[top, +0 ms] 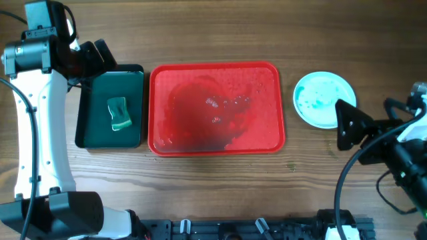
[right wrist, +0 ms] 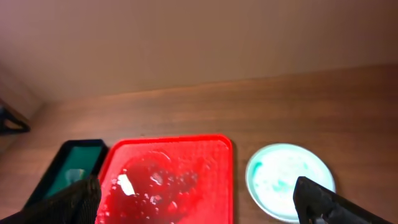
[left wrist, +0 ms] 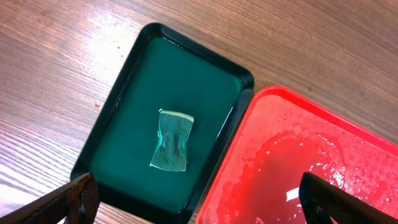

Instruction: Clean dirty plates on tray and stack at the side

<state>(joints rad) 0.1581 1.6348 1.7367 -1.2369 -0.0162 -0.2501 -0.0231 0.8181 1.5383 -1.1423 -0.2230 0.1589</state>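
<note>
The red tray lies in the middle of the table, wet and holding no plates; it also shows in the left wrist view and the right wrist view. Pale cyan plates with green smears sit on the wood right of the tray, seen as one disc from above, also in the right wrist view. I cannot tell how many are stacked. My left gripper is open and empty above the green tray's far left corner. My right gripper is open and empty, raised right of the plates.
A dark green tray holds a green sponge left of the red tray; both show in the left wrist view, tray and sponge. A black rail runs along the table's front edge.
</note>
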